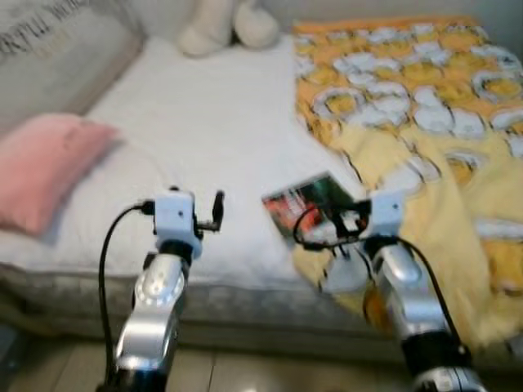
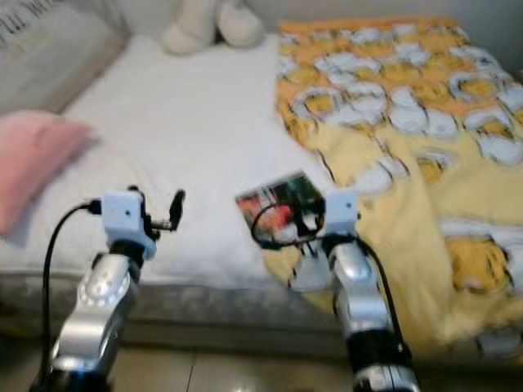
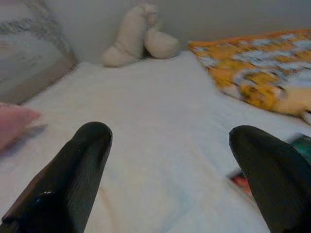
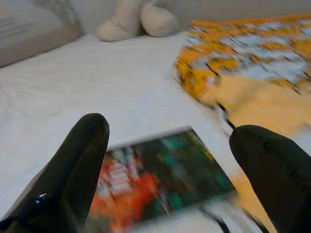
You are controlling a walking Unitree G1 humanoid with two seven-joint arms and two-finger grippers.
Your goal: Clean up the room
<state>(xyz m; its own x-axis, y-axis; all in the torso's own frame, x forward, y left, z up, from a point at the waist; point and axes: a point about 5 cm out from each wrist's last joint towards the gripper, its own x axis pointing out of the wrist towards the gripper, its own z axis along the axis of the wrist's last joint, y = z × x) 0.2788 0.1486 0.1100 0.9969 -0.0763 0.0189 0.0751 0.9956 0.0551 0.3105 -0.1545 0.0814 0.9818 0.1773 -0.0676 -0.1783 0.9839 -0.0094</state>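
A book (image 1: pixel 304 202) with a red and green cover lies on the white bed sheet (image 1: pixel 212 131), against the edge of a yellow and orange blanket (image 1: pixel 425 106). My right gripper (image 4: pixel 167 160) is open and hovers just in front of the book (image 4: pixel 160 187), which lies between and beyond its fingers (image 4: pixel 73 165). My left gripper (image 1: pixel 216 214) is open over bare sheet near the bed's front edge, to the left of the book. In the left wrist view its fingers (image 3: pixel 73 170) stand wide apart, with a corner of the book (image 3: pixel 240 179) off to one side.
A pink pillow (image 1: pixel 45 167) lies at the bed's left edge. A cream plush toy (image 1: pixel 225 24) sits at the far end by the wall. A grey patterned cushion (image 1: pixel 57 49) leans at the back left. The tiled floor (image 1: pixel 261 371) runs below the mattress front.
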